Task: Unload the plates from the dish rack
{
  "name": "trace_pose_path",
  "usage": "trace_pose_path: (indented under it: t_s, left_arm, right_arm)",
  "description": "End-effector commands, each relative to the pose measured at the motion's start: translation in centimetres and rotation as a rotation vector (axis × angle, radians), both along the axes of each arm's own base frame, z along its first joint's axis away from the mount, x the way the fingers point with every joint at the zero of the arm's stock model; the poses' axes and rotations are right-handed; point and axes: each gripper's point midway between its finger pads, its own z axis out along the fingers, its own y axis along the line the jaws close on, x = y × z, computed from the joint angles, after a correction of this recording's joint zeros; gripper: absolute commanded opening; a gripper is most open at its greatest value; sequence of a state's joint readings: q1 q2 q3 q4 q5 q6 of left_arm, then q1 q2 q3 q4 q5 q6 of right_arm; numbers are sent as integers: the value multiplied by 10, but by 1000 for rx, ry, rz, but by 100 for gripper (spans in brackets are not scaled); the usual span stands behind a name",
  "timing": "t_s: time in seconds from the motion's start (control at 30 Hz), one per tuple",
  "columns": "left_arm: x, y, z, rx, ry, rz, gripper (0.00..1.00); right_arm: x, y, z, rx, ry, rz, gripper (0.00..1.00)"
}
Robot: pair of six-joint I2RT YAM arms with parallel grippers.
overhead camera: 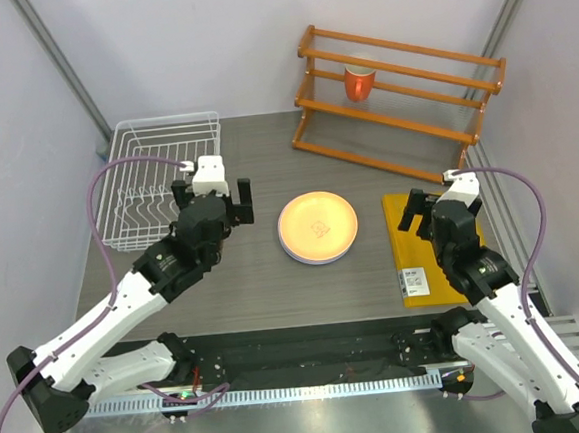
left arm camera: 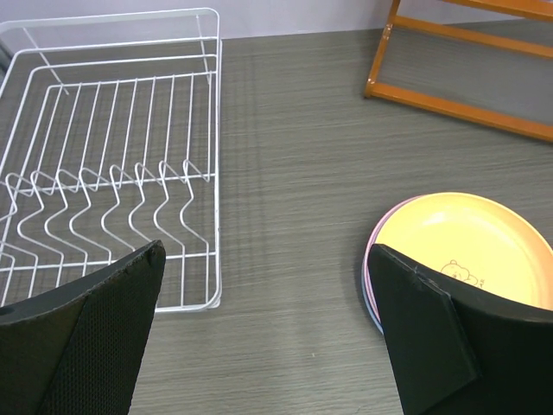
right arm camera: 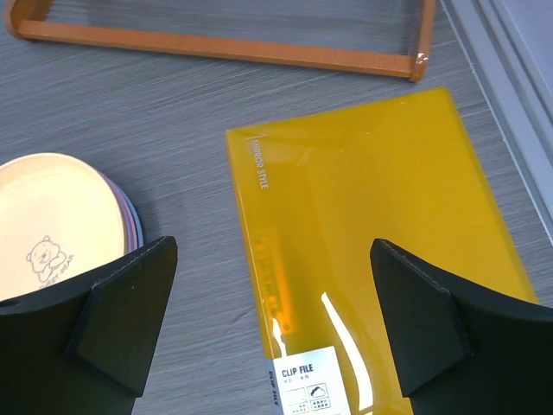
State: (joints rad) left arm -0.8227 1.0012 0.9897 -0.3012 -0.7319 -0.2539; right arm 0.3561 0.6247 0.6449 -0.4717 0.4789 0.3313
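The plates lie in one flat stack (overhead camera: 317,227) at the table's middle, the orange-yellow one on top. Pink and light blue rims show under it in the left wrist view (left arm camera: 471,246), and lilac and blue rims in the right wrist view (right arm camera: 52,225). The white wire dish rack (overhead camera: 161,176) stands at the back left and holds no plates; its dividers show in the left wrist view (left arm camera: 112,173). My left gripper (overhead camera: 212,189) is open and empty over bare table between the rack and the stack (left arm camera: 268,259). My right gripper (overhead camera: 431,210) is open and empty (right arm camera: 275,251), right of the stack.
A yellow clip file (overhead camera: 418,252) lies flat under my right gripper (right arm camera: 371,216). An orange wooden slatted shelf (overhead camera: 400,92) stands at the back right with an orange-red cup (overhead camera: 359,83) on it. Walls close in the table's left, back and right sides.
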Motion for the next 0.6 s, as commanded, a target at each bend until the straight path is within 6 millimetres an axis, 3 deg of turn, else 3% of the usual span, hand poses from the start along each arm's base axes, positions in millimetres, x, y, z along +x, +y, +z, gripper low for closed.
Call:
trace_pose_path:
  t_s: [0.0,0.27,0.57]
  left_arm:
    - [-5,11,22,-73,-76,29,100]
    - [-26,37,23,-119,-106,55,99]
    - [-29,42,17,-104,-81,65,99]
  right_arm:
    - [13,-9,21,1,-80,-77,100]
    - [23,-10,2,-39,-78,-89,100]
    - [26,-8,0,-57,-72,-69,100]
